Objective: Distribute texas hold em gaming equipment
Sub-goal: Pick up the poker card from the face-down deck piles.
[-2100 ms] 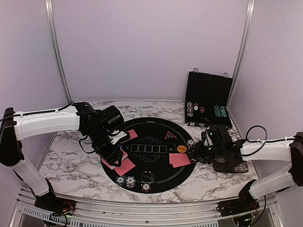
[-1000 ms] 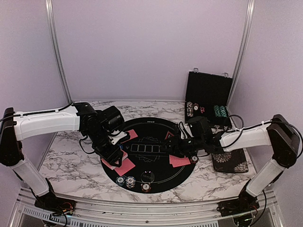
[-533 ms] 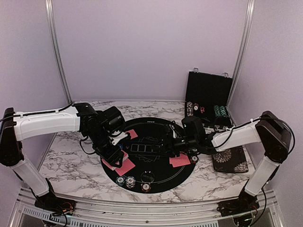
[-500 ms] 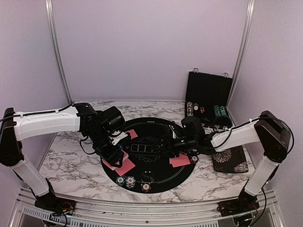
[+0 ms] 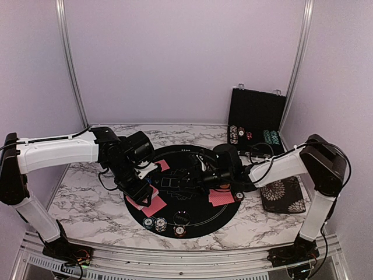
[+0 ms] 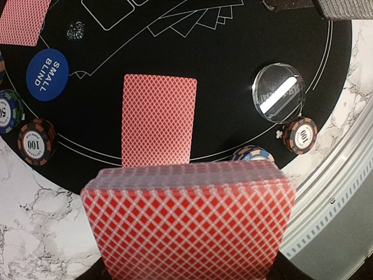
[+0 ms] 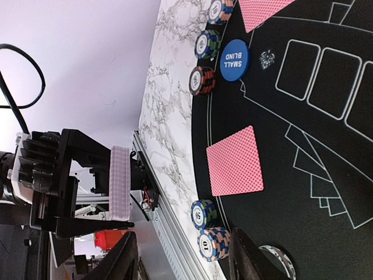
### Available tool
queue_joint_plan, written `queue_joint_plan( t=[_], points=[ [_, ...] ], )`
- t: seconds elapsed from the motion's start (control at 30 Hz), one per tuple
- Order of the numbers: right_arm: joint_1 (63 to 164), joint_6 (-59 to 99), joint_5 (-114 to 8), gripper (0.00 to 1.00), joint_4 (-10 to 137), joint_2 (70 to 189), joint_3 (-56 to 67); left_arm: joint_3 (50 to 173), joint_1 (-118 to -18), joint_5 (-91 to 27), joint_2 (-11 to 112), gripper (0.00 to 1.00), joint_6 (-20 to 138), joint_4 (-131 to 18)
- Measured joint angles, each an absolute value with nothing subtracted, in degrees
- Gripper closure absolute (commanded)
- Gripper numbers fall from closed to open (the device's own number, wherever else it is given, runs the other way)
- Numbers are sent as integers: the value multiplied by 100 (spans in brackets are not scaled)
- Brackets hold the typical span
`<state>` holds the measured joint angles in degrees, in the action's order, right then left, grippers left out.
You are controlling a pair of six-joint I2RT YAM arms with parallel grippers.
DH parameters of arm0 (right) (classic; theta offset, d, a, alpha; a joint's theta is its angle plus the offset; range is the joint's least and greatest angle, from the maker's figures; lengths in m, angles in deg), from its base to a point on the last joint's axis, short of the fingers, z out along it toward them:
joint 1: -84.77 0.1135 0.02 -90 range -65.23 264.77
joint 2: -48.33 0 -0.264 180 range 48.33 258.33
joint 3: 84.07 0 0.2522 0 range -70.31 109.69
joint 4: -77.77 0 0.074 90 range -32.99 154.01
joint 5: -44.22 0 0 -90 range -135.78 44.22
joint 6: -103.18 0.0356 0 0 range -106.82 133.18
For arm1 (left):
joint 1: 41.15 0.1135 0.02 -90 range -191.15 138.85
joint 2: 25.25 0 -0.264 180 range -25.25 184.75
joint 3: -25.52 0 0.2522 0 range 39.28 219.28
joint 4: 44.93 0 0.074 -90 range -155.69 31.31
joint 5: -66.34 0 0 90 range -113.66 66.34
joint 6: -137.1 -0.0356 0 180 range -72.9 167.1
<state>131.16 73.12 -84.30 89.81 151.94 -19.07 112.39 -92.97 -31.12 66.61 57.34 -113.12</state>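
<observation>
My left gripper (image 6: 189, 269) is shut on a thick deck of red-backed playing cards (image 6: 189, 224), held a little above the black round mat (image 5: 201, 219) at its near-left side. Below it one card (image 6: 157, 119) lies face down, with a blue "small blind" button (image 6: 46, 74), a clear puck (image 6: 280, 92) and striped poker chips (image 6: 300, 135) around it. My right gripper (image 7: 183, 259) reaches left over the mat's middle (image 5: 192, 177), open and holding nothing. From it I see the held deck (image 7: 119, 182) edge-on, with two chip stacks (image 7: 208, 230) in between.
The black chip case (image 5: 256, 125) stands open at the back right with chips in its tray. A floral black pad (image 5: 280, 195) lies right of the mat. More face-down cards (image 5: 220, 197) and chip stacks (image 5: 160, 223) sit on the mat.
My right arm has swung left from the floral pad across the mat toward the left gripper, its jaws staying apart. The left arm and its deck have not moved.
</observation>
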Motion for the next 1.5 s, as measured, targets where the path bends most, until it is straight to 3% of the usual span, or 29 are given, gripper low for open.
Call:
queue_joint_plan(
  t=[0.5, 1.13, 1.5],
  points=[
    [13498, 7690, -8771, 37, 9536, 15671, -1319, 11239, -9303, -3114, 6663, 49, 5712, -11303],
    [13793, 7964, -9009, 37, 9835, 16283, -733, 11241, -9310, -3114, 6678, 49, 5710, -11299],
    [13931, 8084, -9075, 45, 9943, 16624, -473, 11243, -9314, -3114, 6678, 49, 5712, -11299]
  ],
)
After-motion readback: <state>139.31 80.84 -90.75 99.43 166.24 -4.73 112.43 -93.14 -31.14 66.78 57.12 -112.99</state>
